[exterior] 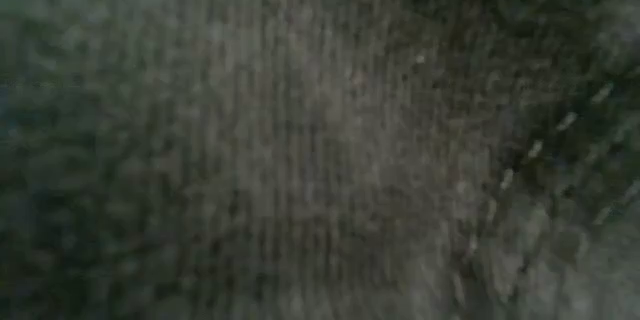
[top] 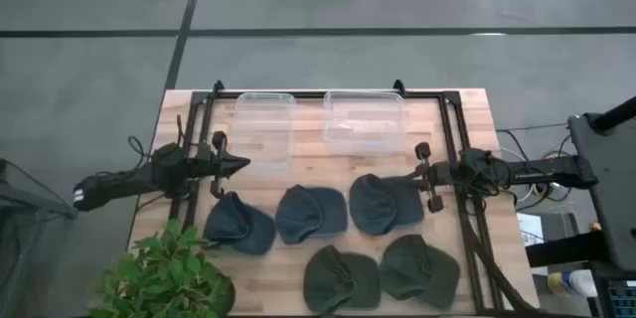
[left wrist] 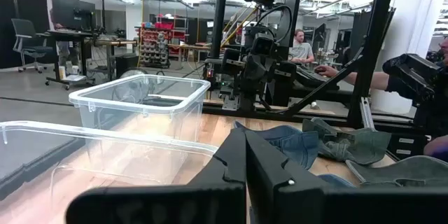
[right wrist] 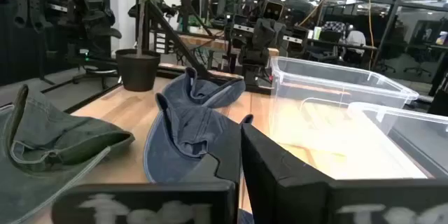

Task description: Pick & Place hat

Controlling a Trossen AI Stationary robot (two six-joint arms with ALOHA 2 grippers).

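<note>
Five hats lie flat on the wooden table. Three are blue: one [top: 238, 225] toward the left, one [top: 310, 213] in the middle, one [top: 383, 203] toward the right. Two green hats [top: 343, 278] [top: 421, 270] lie at the near edge. My left gripper [top: 243, 165] [left wrist: 245, 147] is shut, stands beyond the left blue hat and points toward the table's middle. My right gripper [top: 417, 173] [right wrist: 240, 140] is shut, stands by the far right edge of the right blue hat [right wrist: 185, 133] and points left. The low view is filled by dark hat cloth [exterior: 320, 140].
Two clear plastic bins [top: 263, 129] [top: 365, 121] stand side by side at the table's far edge, between the arms. A potted plant [top: 169, 278] stands at the near left corner. A black frame [top: 328, 91] runs along the far edge. People sit in the room behind [left wrist: 301, 42].
</note>
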